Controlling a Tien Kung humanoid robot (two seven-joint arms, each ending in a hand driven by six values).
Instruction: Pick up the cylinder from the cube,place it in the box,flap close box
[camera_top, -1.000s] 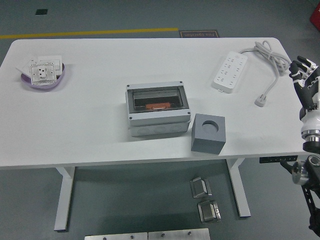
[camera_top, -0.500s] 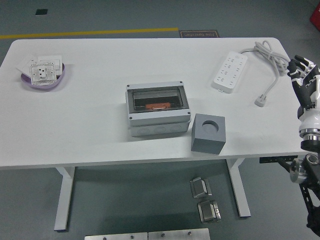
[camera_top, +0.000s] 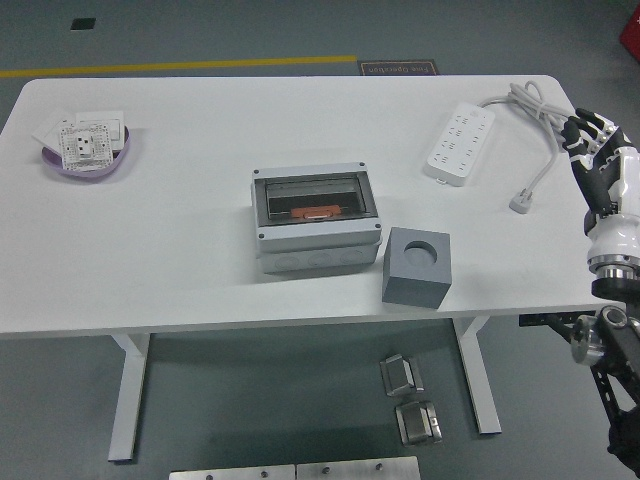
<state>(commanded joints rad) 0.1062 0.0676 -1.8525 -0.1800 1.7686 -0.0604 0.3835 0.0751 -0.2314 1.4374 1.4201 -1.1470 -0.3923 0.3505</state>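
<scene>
On the white counter (camera_top: 180, 250) the grey cube (camera_top: 416, 266) looks empty; something orange lies inside the lidded grey box (camera_top: 316, 217). The right hand (camera_top: 598, 160) hangs relaxed, holding nothing; it is well above the white cable (camera_top: 540, 120).

- White rectangular table (camera_top: 180, 250) on white metal legs, set on a grey-green floor.
- Shallow purple bowl (camera_top: 112, 163) near the far-left corner, holding a white square wall socket plate (camera_top: 84, 146) and other white plates stacked flat.
- White multi-socket power strip (camera_top: 459, 142) lying at an angle toward the far-right corner, its white cable (camera_top: 538, 108) looped beside it and ending in a white plug (camera_top: 521, 203) on the tabletop.
- Yellow line of floor tape (camera_top: 200, 66) beyond the far edge.
- Two small silver metal blocks (camera_top: 408, 398) on the floor under the near edge, right of centre.
- Pale flat metal plates (camera_top: 294, 470) at the bottom edge.
</scene>
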